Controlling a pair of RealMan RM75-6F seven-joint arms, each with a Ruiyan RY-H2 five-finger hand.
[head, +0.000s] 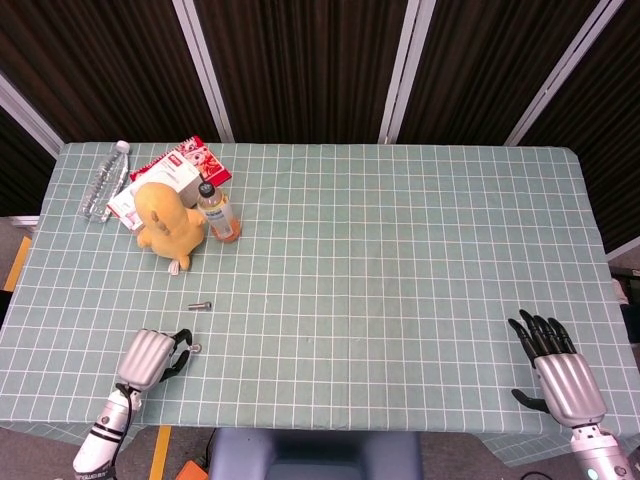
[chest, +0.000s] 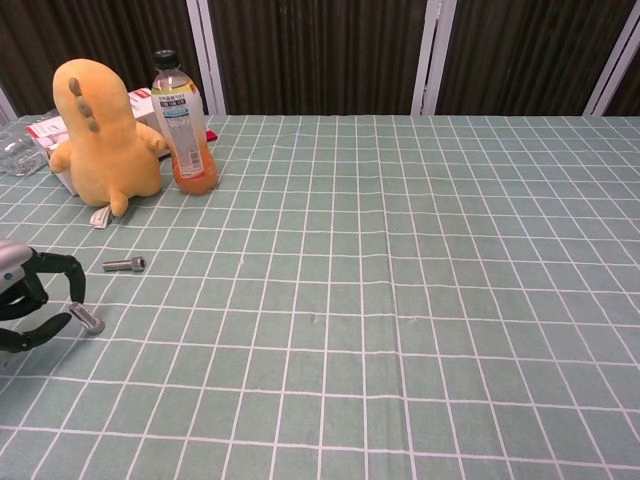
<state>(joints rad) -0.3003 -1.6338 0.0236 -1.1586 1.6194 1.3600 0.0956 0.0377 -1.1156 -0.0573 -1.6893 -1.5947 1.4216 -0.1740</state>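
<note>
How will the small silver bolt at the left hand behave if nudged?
The small silver bolt looks round-shanked and stands nearly upright on its head, so it probably tips and rolls. Being thin metal, it may slip between the left hand fingers now holding it.

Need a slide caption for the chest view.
Left hand pinches a bolt on the checked table; second bolt lies nearby.

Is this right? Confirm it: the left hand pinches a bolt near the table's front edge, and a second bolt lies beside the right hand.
Not quite. The left hand pinches a bolt, but the second bolt lies just beyond that same hand, far from the right hand. The head view shows it.
</note>
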